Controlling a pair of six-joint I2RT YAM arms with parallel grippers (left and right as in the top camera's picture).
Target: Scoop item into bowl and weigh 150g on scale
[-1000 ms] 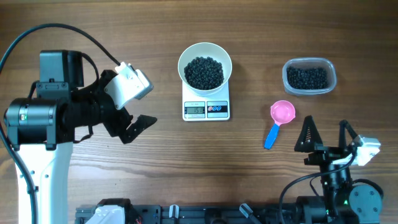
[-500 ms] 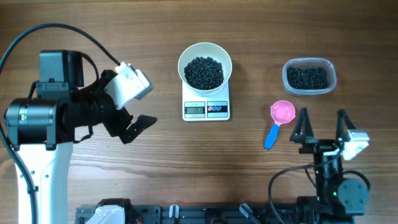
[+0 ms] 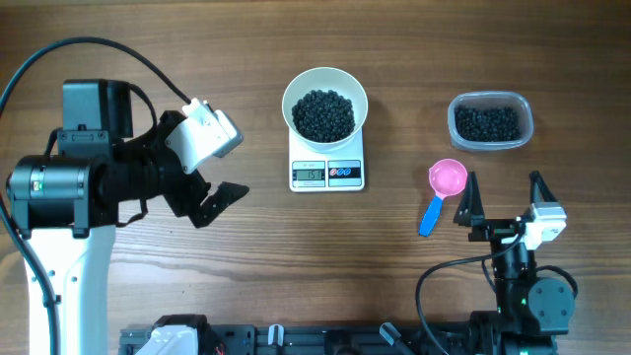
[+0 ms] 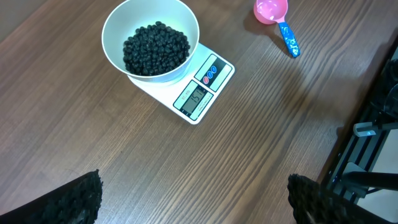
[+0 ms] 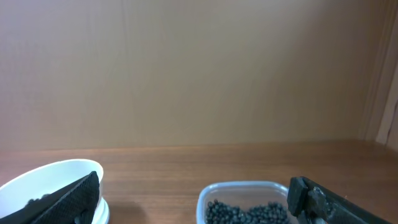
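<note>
The white bowl (image 3: 325,72) stands on the white scale (image 3: 345,175) at the table's middle back, and holds a heap of the black beads (image 3: 324,114). My left gripper (image 3: 212,205) hovers open left of the scale with nothing between its fingers. In the left wrist view the bowl (image 4: 112,25), beads (image 4: 155,48) and scale (image 4: 202,93) lie ahead of that gripper (image 4: 196,199). My right gripper (image 3: 503,202) stands open and empty near the front right. The right wrist view looks between its fingers (image 5: 194,193) at a clear tub of beads.
A clear tub (image 3: 490,97) holding more beads (image 3: 487,122) sits at the back right; its rim (image 5: 245,186) shows in the right wrist view. The pink scoop with a blue handle (image 3: 443,192) lies empty on the wood, just left of the right gripper.
The right gripper has turned and shifted left toward the scoop, still open. The left arm, bowl, scale and scoop have not moved.
</note>
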